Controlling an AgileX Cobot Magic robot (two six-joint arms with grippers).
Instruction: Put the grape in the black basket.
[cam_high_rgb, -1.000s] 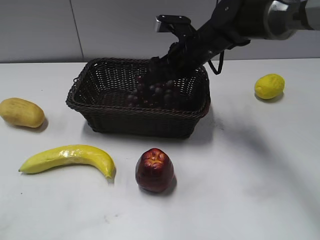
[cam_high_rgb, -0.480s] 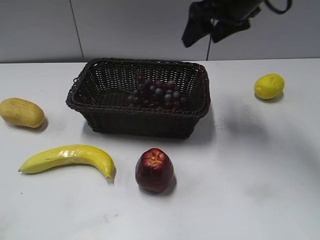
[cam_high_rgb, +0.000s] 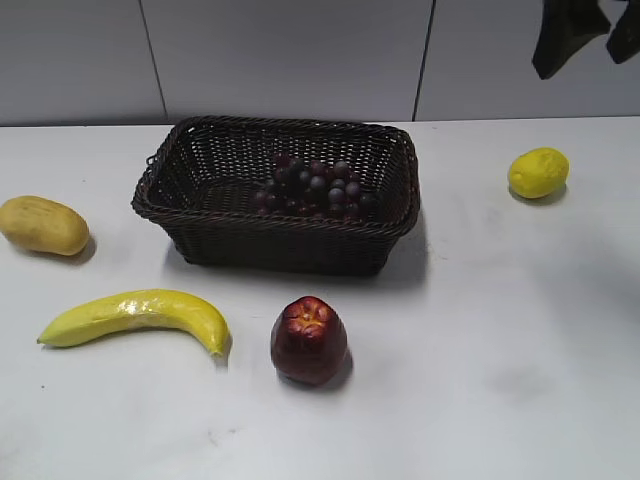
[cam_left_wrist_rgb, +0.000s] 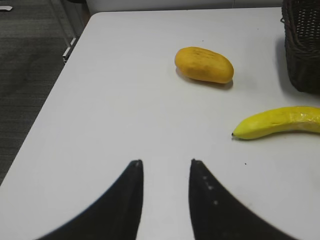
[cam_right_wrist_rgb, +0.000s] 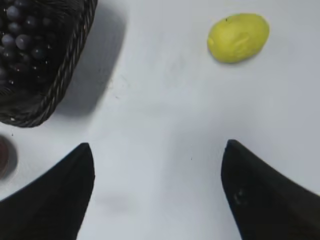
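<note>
The grape (cam_high_rgb: 312, 186), a bunch of dark red-purple berries, lies inside the black basket (cam_high_rgb: 200, 160), toward its right half. Both show in the right wrist view, the grape (cam_right_wrist_rgb: 20, 40) within the basket (cam_right_wrist_rgb: 70, 65) at the upper left. My right gripper (cam_high_rgb: 585, 30) is high at the top right of the exterior view, open and empty, well above the table; its fingers (cam_right_wrist_rgb: 157, 150) spread wide over bare table. My left gripper (cam_left_wrist_rgb: 165, 162) is open and empty over the table's left part, away from the basket (cam_left_wrist_rgb: 302, 45).
A yellow lemon (cam_high_rgb: 538, 172) lies right of the basket, also in the right wrist view (cam_right_wrist_rgb: 238, 37). A mango (cam_high_rgb: 42, 225) and a banana (cam_high_rgb: 135, 315) lie at the left. A dark red apple (cam_high_rgb: 310, 340) stands in front of the basket. The table edge (cam_left_wrist_rgb: 45, 107) is at the left.
My right gripper let go of the grape in the basket, rose and drew away to the upper right. The grape stays in the basket. Nothing else moved.
</note>
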